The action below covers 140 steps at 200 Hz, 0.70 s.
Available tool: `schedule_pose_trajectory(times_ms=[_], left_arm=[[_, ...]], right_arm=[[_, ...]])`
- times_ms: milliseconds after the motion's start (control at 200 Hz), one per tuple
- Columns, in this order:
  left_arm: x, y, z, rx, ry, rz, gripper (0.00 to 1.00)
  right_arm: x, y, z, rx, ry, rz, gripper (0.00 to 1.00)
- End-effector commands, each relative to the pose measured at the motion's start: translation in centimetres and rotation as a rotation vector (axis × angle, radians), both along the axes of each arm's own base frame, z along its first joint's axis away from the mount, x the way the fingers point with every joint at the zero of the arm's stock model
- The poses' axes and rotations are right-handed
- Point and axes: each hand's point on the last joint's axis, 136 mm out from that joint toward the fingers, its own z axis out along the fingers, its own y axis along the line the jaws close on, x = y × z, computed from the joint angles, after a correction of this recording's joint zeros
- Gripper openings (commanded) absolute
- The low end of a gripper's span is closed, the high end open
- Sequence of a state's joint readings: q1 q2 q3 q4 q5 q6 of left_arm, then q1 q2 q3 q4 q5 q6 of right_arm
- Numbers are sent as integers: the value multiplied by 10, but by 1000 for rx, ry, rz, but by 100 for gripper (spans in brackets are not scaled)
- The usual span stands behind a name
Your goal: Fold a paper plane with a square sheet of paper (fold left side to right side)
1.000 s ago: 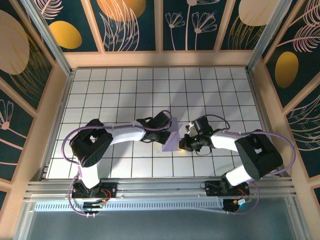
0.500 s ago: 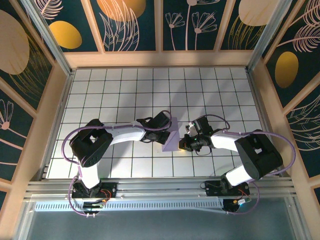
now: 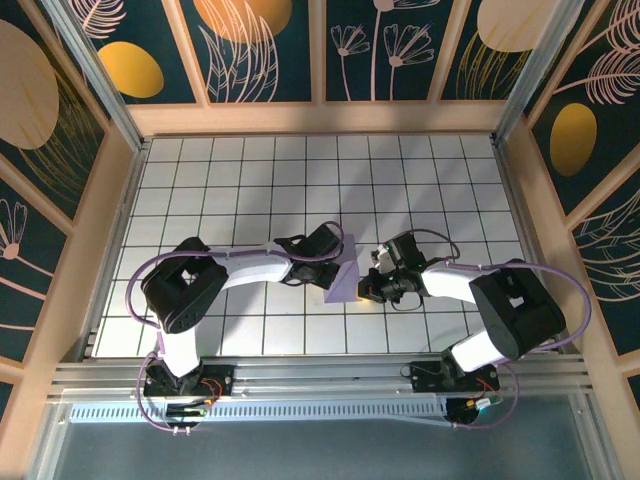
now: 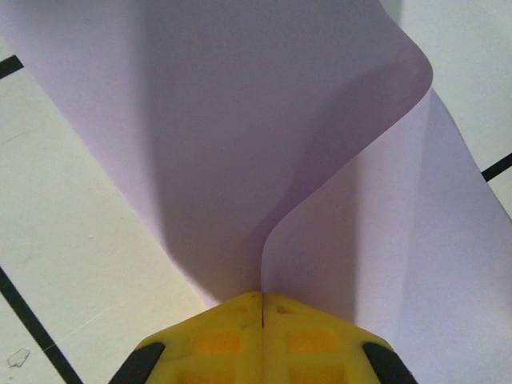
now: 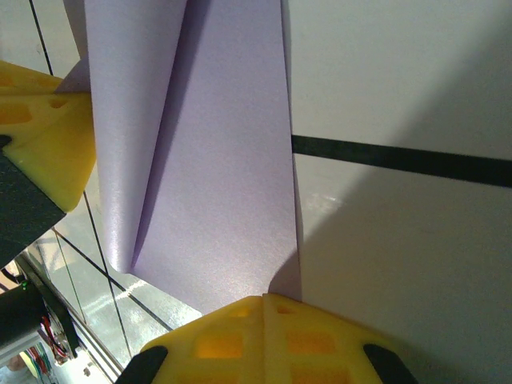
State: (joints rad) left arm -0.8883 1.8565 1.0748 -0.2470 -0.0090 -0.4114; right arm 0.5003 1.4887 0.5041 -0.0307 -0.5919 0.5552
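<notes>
The square sheet of paper (image 3: 346, 276), lavender and partly folded, lies at the middle of the white grid table. My left gripper (image 3: 338, 252) is shut on its left edge. In the left wrist view the sheet (image 4: 240, 120) rises from the pinched yellow fingertips (image 4: 232, 320) and curls over towards the right. My right gripper (image 3: 368, 287) is shut, and its tips (image 5: 264, 300) rest against the near corner of the flat layer (image 5: 224, 176). The left gripper's yellow finger (image 5: 40, 144) shows at the left of the right wrist view. No dart shape is formed.
Wooden walls (image 3: 110, 200) with dark floral panels ring the table. Both arm bases sit on the metal rail (image 3: 320, 375) at the near edge. Purple cables loop beside each arm.
</notes>
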Motion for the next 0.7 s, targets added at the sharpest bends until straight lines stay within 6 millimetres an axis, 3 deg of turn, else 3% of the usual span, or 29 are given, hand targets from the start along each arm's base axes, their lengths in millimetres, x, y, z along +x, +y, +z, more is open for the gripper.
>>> schedule_pose_trajectory(times_ms=[0, 195, 521, 696], left_arm=[[1, 1, -7, 15, 15, -8, 0], [-2, 4, -15, 33, 32, -10, 0], [-6, 6, -21, 39, 53, -15, 0], [-7, 5, -20, 39, 54, -21, 0]], right_arm=[[-16, -21, -29, -142, 63, -11, 0], [-11, -14, -19, -104, 46, -5, 0], [22, 16, 51, 112, -93, -28, 0], [37, 29, 58, 179, -112, -62, 0]])
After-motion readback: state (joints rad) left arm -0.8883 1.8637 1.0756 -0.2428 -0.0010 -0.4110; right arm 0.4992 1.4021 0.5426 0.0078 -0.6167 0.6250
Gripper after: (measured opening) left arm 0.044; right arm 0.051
